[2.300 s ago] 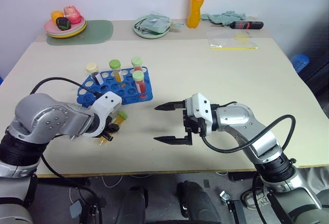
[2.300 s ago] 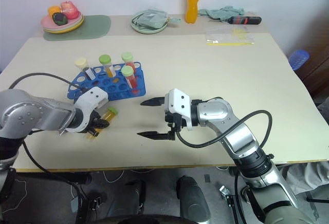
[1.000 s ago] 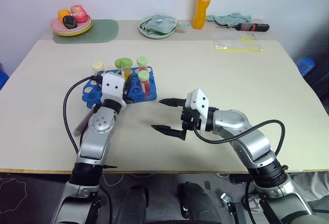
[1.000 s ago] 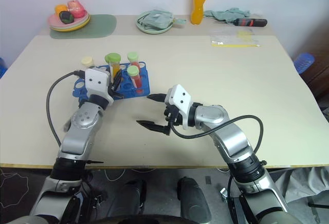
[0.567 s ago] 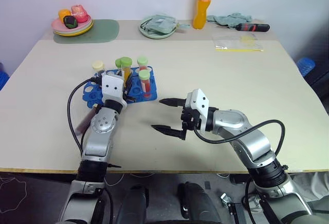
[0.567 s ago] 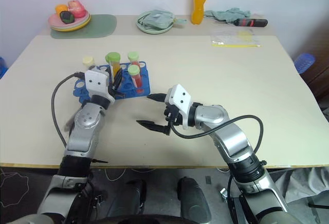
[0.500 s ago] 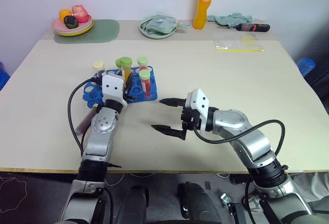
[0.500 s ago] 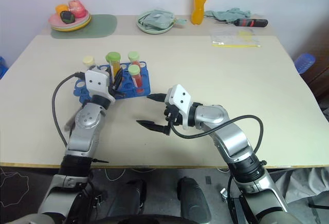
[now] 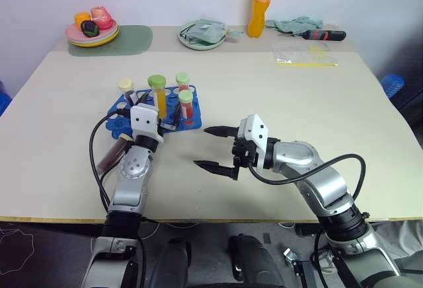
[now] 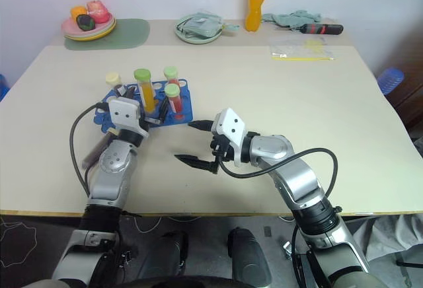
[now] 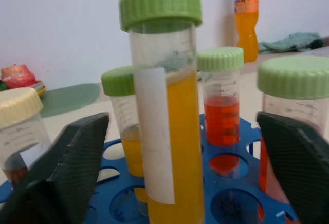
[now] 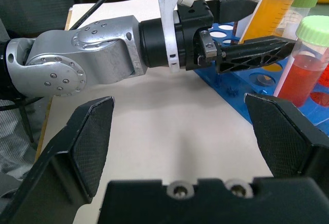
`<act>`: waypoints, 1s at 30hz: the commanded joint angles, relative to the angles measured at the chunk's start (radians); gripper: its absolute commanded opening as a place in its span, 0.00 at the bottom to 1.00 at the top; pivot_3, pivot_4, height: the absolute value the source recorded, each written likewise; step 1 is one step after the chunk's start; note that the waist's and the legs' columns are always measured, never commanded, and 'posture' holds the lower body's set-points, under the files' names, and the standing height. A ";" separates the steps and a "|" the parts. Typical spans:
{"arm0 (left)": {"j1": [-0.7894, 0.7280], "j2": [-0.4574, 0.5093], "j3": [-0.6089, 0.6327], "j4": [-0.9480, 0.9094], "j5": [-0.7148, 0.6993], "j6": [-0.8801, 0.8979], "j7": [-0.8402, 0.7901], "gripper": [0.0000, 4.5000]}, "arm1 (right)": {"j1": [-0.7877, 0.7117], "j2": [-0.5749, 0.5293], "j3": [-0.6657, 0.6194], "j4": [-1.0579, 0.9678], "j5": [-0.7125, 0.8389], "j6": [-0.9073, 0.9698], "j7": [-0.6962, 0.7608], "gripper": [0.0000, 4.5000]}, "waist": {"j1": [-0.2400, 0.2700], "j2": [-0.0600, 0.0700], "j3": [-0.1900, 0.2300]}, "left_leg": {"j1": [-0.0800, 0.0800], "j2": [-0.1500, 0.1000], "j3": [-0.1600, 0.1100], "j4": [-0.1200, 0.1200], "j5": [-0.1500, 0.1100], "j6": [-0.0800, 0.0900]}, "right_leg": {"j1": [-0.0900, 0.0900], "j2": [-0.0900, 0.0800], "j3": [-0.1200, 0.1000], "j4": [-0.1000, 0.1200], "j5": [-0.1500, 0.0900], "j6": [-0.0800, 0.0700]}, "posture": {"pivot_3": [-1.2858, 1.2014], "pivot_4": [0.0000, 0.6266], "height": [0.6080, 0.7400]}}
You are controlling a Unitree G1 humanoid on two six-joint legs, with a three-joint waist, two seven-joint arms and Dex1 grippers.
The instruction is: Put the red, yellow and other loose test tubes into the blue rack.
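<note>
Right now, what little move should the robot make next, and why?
Probably draw the left gripper straight back. Its fingers stand open on either side of the yellow tube, which stands upright in the blue rack, so that tube looks delivered.

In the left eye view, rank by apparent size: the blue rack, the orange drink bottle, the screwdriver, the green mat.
Largest to smallest as they look:
1. blue rack
2. green mat, though it lies farther back, so its true size is unsure
3. orange drink bottle
4. screwdriver
</note>
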 commanded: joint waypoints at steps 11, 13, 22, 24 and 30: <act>-0.054 0.061 0.024 -0.189 -0.039 0.325 -0.061 0.99 | -0.016 0.023 -0.007 -0.038 0.033 0.015 0.011 1.00 | 0.000 0.000 0.000 | 0.000 0.000 0.000 0.000 0.000 0.000 | 0.000 0.000 0.000 0.000 0.000 0.000 | 0.52 0.24 1.00; -0.076 0.070 0.025 -0.224 -0.058 0.413 -0.076 0.99 | -0.014 0.023 -0.008 -0.040 0.036 0.019 0.010 1.00 | 0.000 0.000 0.000 | 0.000 0.000 0.000 0.000 0.000 0.000 | 0.000 0.000 0.000 0.000 0.000 0.000 | 0.52 0.24 1.00; -0.143 0.102 0.015 -0.310 -0.070 0.671 -0.105 0.99 | -0.012 0.023 -0.009 -0.042 0.041 0.025 0.010 1.00 | -0.001 0.000 0.000 | 0.000 0.000 -0.001 0.000 0.000 0.000 | 0.000 0.000 0.000 0.000 0.000 0.000 | 0.52 0.24 1.00; -0.152 0.104 0.015 -0.329 -0.078 0.719 -0.112 0.99 | -0.012 0.022 -0.009 -0.043 0.041 0.026 0.010 1.00 | -0.001 0.000 0.000 | 0.000 0.000 0.000 0.000 0.000 0.000 | 0.000 0.000 0.000 0.000 0.000 0.000 | 0.52 0.24 1.00; -0.180 0.109 0.020 -0.386 -0.092 0.850 -0.111 0.99 | -0.012 0.022 -0.009 -0.045 0.041 0.030 0.012 1.00 | -0.001 0.000 0.000 | 0.000 0.000 -0.001 0.000 0.000 0.000 | 0.000 0.000 0.000 0.000 0.000 0.000 | 0.52 0.24 1.00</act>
